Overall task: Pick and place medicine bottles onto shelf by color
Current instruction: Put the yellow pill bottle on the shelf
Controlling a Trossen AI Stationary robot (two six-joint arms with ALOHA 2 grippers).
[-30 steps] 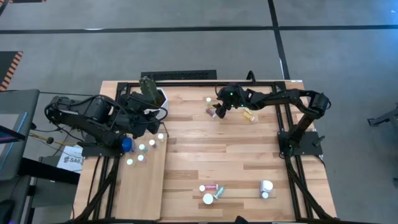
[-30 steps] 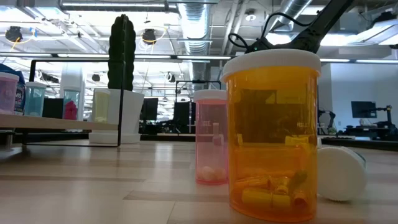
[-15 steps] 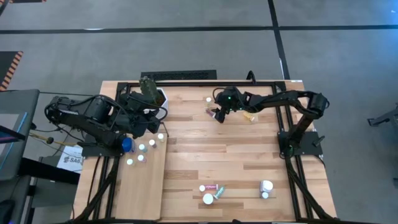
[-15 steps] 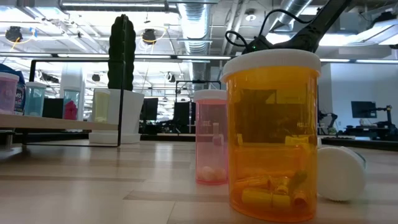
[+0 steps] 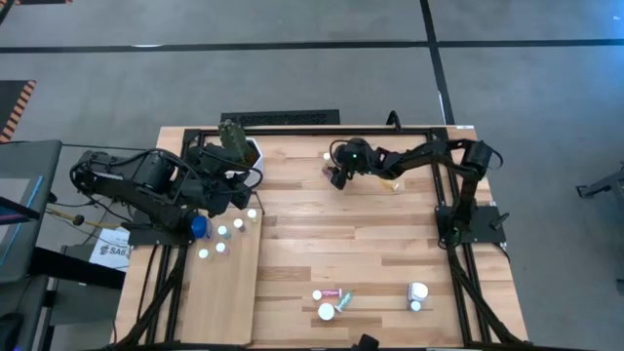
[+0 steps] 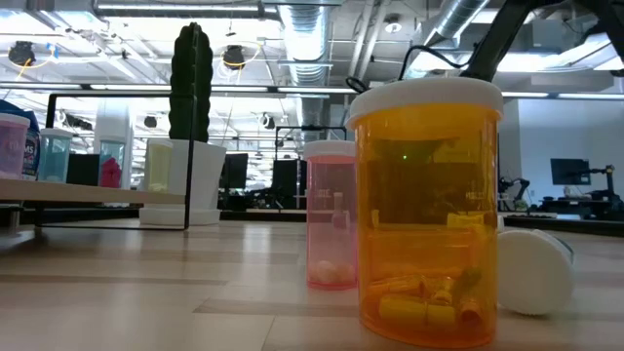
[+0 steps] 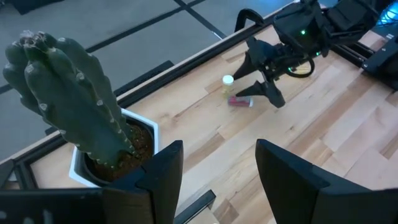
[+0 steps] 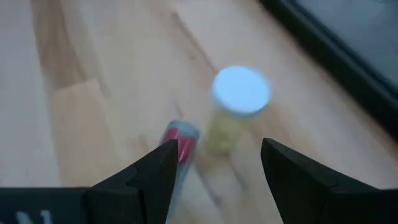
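The right gripper [image 8: 214, 165], fingers spread, hovers over a pink bottle [image 8: 177, 140] lying flat beside an upright yellow bottle [image 8: 233, 109].

Plank tabletop [image 5: 341, 244], striped wood inside a black frame, carrying a paler plywood shelf [image 5: 222, 297] along its left side. On the shelf: a row of white-capped medicine bottles [image 5: 226, 231], one blue bottle [image 5: 199, 227] among them. On the tabletop: white hexagonal pot with cactus [image 5: 237, 146] at the far left corner; a pink bottle [image 5: 331, 175] lying beside an upright yellowish bottle [image 5: 328, 157]; an amber bottle [image 5: 391, 180]; a near-edge cluster [image 5: 330, 300]; two white-capped bottles [image 5: 417, 295].
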